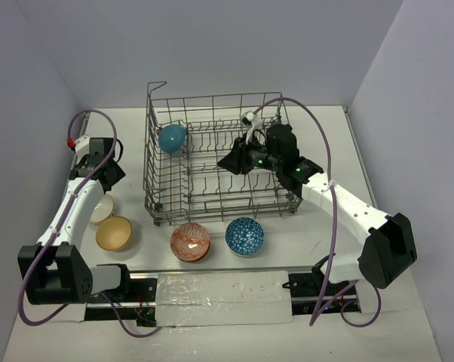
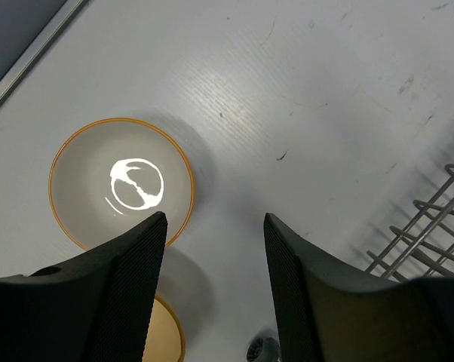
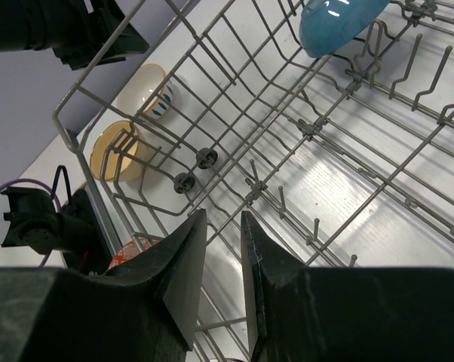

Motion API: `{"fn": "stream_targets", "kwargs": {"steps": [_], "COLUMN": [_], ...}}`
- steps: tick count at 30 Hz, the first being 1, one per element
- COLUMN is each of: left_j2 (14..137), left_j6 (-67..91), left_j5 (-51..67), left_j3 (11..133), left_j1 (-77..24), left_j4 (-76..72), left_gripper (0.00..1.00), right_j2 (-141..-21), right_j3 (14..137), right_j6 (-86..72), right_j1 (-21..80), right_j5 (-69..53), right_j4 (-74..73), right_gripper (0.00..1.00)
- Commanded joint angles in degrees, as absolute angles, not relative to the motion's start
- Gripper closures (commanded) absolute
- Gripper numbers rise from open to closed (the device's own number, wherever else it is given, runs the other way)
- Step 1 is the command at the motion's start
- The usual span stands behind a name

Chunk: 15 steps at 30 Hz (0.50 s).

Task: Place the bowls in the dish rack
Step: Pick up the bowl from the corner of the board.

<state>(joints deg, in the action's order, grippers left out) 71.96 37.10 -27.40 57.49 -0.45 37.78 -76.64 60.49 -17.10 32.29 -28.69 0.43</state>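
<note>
Black ribbed fingers (image 2: 129, 286) of the left pincer (image 2: 214, 226) are standing spread with nothing between them, hanging over the bench (image 2: 310, 98) just right of the white bowl (image 2: 121, 185) with the orange rim. That bowl is sitting upright, mouth up, and only its near rim is passing under the left finger. To take it well, the pincer is probably needing to shift toward the bowl until the rim lies in the gap, one finger inside and one outside. Then it should be dropping straight and pinching the wall firmly, since a glazed rim is likely to slip.

The tan bowl (image 2: 163, 332) is lying just beside the white one, so the outer finger is risking a nudge against it. The dish rack (image 1: 212, 204) is standing near on the right, its left wall lying across the carry path.

Inside the rack, the right pincer (image 3: 223, 219) is hovering over the tines, its fingers only narrowly parted and pinching nothing; that arm is occupying the rack's right half. A teal bowl (image 1: 172, 137) is already leaning in the far left corner. A red bowl (image 1: 190, 241) and a blue patterned bowl (image 1: 244, 236) are waiting on the bench in front.
</note>
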Motion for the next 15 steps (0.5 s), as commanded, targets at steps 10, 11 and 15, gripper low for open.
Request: {"fn": "stream_targets", "kwargs": {"steps": [10, 11, 15], "left_j2": [74.3, 74.5, 76.2], "left_j6": [36.9, 36.7, 35.9], "left_j5": [-25.8, -25.2, -20.7], "left_j3": [56.7, 56.5, 55.2], "left_j1": [2.1, 2.4, 3.6], "left_j4": [40.3, 39.9, 38.2], "left_gripper": [0.41, 0.41, 0.41], "right_j2": [-76.2, -76.1, -76.1], "right_j3": [59.8, 59.7, 59.5], "right_j6": [-18.1, -18.2, -18.3], "right_j1": [30.6, 30.4, 30.1], "right_j5": [-30.9, -31.2, -31.6], "right_j4": [3.7, 3.8, 3.9], "right_gripper": [0.67, 0.67, 0.67]}}
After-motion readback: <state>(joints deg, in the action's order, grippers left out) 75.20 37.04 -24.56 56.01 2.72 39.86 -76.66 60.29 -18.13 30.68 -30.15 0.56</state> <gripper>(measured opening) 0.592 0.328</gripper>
